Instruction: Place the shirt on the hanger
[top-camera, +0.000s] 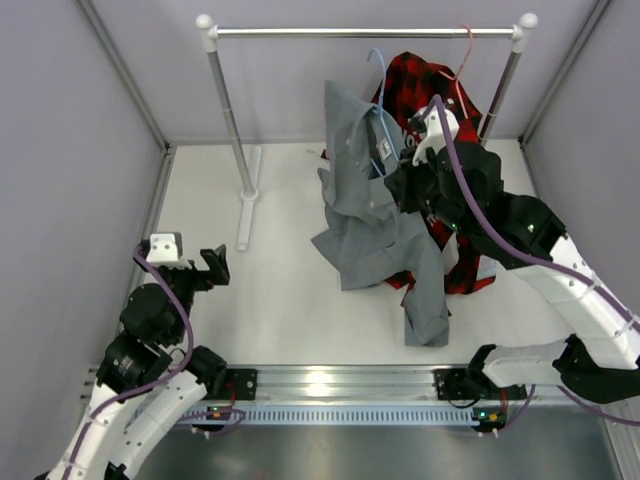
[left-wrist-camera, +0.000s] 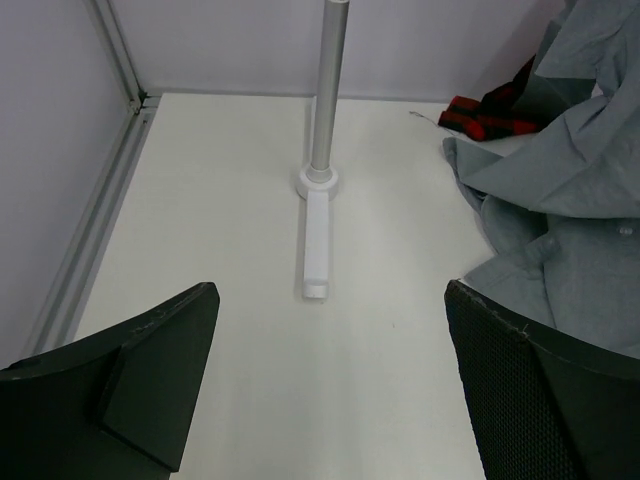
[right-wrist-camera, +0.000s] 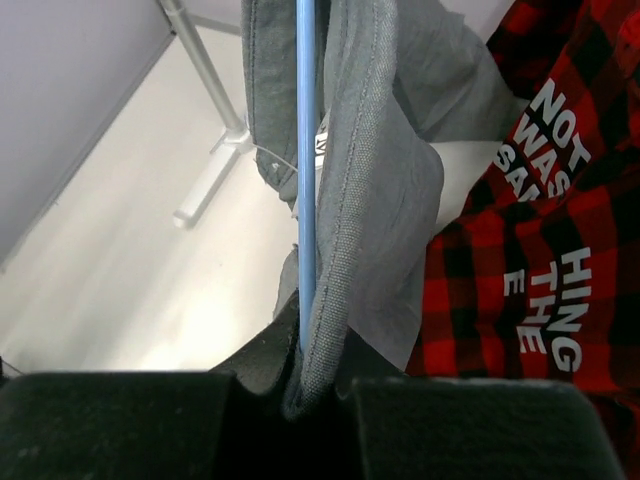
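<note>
Pinches shirt (right-wrist-camera: 372, 200) edge and hanger (right-wrist-camera: 306, 150) wire together in right gripper (right-wrist-camera: 298, 385). Holds left gripper (left-wrist-camera: 330, 385) spread wide over table (left-wrist-camera: 200, 200), facing rack foot (left-wrist-camera: 316, 245).

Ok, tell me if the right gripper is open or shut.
Shut: the right gripper pinches the grey shirt and the blue hanger wire, with no gap showing.

The white table (top-camera: 280, 300) fills the middle of the top view. Left of centre, the white foot (top-camera: 246, 205) of the clothes rack (top-camera: 365, 32) stands on it. Right of centre, the lower part of the grey shirt (top-camera: 375, 245) lies crumpled on the surface, overlapping the red-and-black plaid shirt (top-camera: 462, 280), whose hem also rests there.
</note>
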